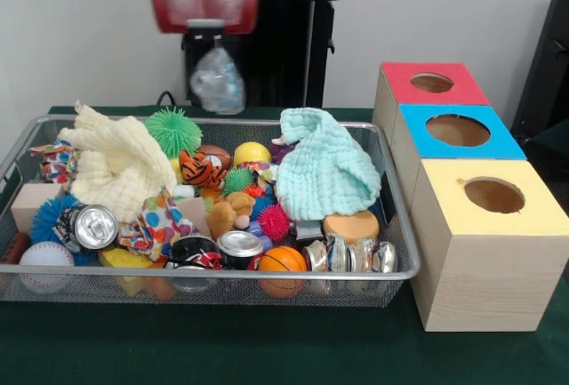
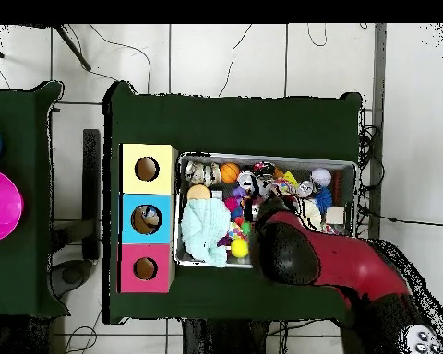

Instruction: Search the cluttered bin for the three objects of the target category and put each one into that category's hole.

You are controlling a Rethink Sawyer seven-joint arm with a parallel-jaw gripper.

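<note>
My gripper [image 1: 216,50] hangs from the red and black arm above the far edge of the wire mesh bin [image 1: 222,275]. It is shut on a crumpled see-through water bottle [image 1: 218,81], which hangs clear above the clutter. The red-topped box with its round hole [image 1: 432,83] stands at the far right, beyond the bin's right end. In the overhead view the arm [image 2: 304,251] covers the gripper and the bottle, and the red box's hole [image 2: 145,268] lies left of the bin [image 2: 262,157]. No other water bottle shows in the bin.
A blue-topped box [image 1: 458,129] and a yellow-topped box [image 1: 494,195] stand in a row in front of the red one. The bin holds a cream cloth [image 1: 116,163], a mint cloth [image 1: 324,167], silver cans [image 1: 351,256], balls and soft toys.
</note>
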